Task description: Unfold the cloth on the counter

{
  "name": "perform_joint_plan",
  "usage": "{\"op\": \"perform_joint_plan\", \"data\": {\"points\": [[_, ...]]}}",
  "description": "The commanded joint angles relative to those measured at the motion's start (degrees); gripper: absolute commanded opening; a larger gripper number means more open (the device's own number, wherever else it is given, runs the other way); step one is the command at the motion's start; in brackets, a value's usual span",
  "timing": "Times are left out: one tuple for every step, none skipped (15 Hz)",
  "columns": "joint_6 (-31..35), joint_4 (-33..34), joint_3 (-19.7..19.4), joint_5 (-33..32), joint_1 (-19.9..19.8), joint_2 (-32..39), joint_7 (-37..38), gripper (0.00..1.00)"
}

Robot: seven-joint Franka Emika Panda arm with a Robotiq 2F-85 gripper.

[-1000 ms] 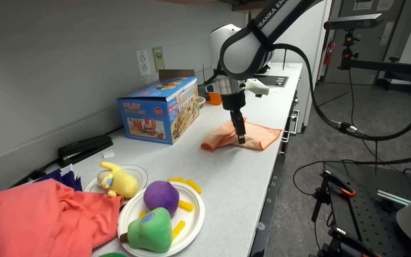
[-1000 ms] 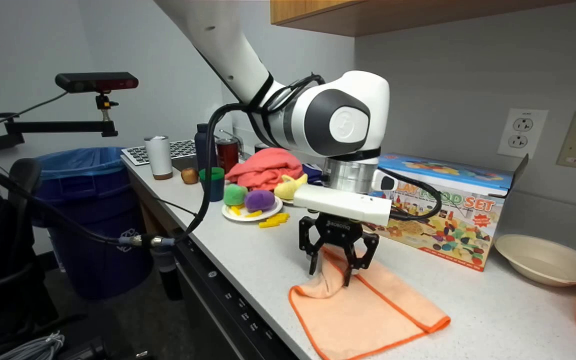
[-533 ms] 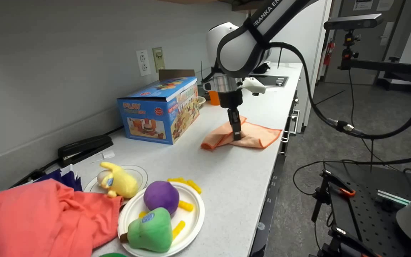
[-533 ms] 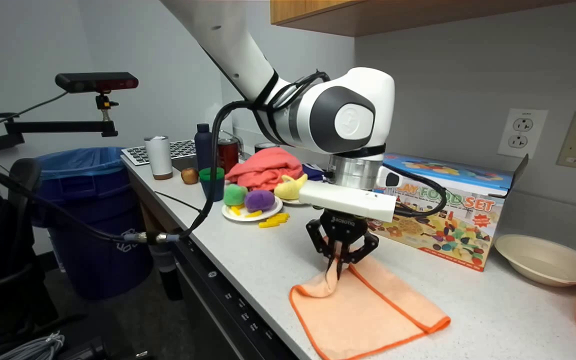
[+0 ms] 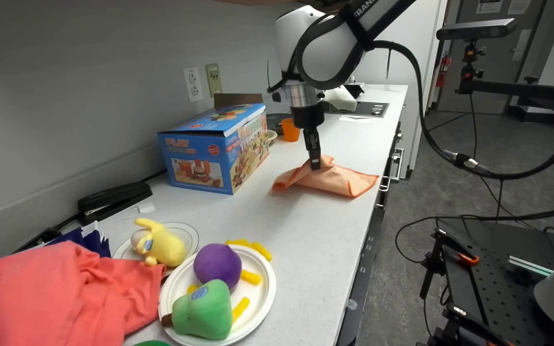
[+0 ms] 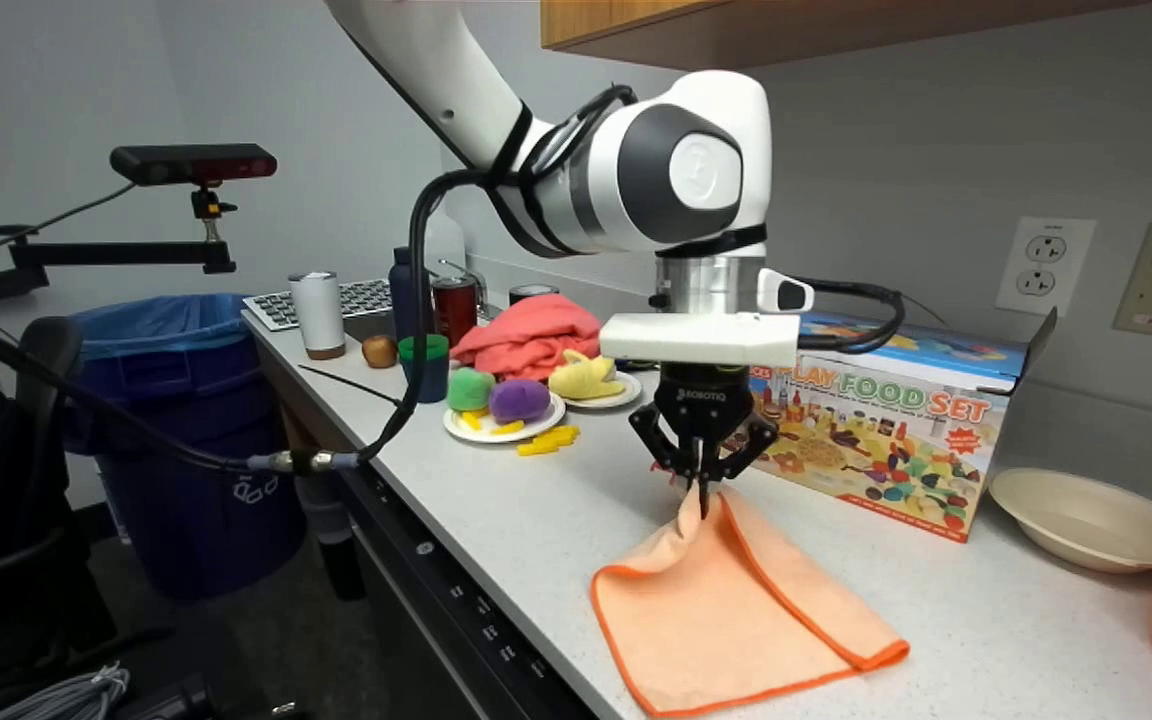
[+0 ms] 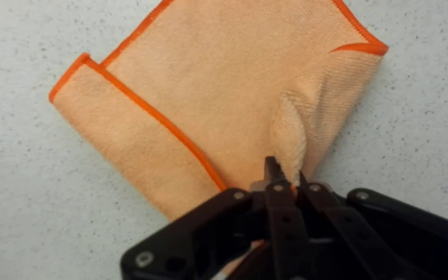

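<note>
Wrist view shows the gripper [image 7: 287,168] with its jaws closed on a pinched ridge of the cloth [image 7: 216,97], the rest lying partly folded on the counter [image 7: 21,186] — likely the grasp-and-lift step — so next that layer should be drawn outward to open the fold.
</note>
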Motion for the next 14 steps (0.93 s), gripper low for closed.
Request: {"op": "perform_joint_plan", "data": {"points": [[-6.42,-1.89,0.13,-4.70,2.71,-6.38,3.76,0.01],[-8.91,-1.57,0.41,-5.31,3.24,-7.19,4.30,0.01],[-12.67,-0.99,0.84,-4.68,3.73,-7.66,3.63,0.01],[-15.50,-0.62,1.08,-4.44,4.24,-7.91,3.65,0.01],[-18.69,-0.16,1.48,-3.36,4.71,-7.89,2.93,0.01],[-21.71,0.49,1.83,-2.13,5.11,-7.56,2.27,0.04],[-24.85,1.10,2.17,-1.25,5.47,-7.22,1.92,0.29],[-27.27,1.51,2.49,-0.93,5.75,-6.89,1.65,0.30],[-29.44,1.86,2.74,-0.34,5.99,-6.54,1.35,0.36],[-31.16,2.21,2.87,0.23,6.09,-6.26,1.14,0.43],[-32.79,2.56,2.91,0.91,6.08,-6.10,0.92,0.51],[-34.05,2.88,2.89,1.71,5.95,-5.96,0.64,0.58],[-35.05,3.20,2.76,2.33,5.77,-5.85,0.65,0.65],[-35.70,3.32,2.61,2.93,5.61,-5.89,0.58,0.73]]}}
